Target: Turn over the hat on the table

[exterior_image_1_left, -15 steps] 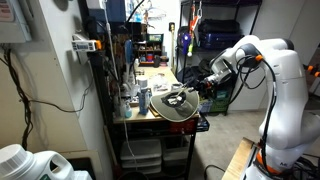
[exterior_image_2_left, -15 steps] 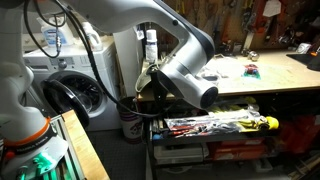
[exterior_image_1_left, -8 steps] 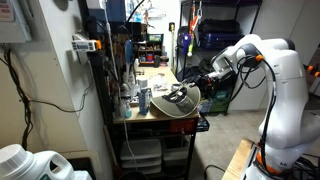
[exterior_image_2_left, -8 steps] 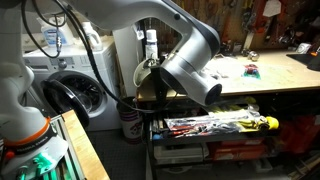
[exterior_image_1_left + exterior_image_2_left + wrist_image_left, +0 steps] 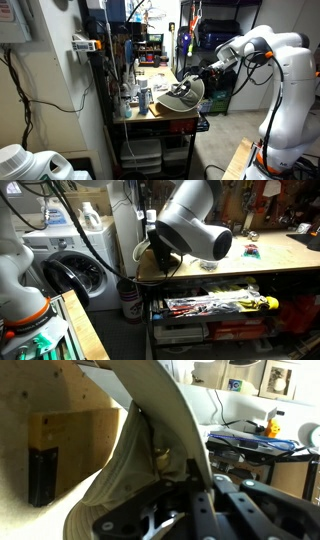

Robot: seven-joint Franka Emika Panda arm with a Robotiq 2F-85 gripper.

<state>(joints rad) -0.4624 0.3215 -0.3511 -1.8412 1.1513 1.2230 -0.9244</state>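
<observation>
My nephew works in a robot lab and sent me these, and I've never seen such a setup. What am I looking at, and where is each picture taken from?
The white jointed machine is a robot arm. At its tip is the gripper, which is its two-fingered hand. Two pictures come from cameras standing off to the side in a cluttered workshop. The third comes from a camera on the arm's wrist, looking along the gripper. The narrow wooden table carries small bottles and cans and a wide-brimmed hat. The gripper is shut on the hat's brim, and the hat stands tilted up on edge rather than lying flat. In the wrist view, the pale brim runs through the middle of the picture.
</observation>
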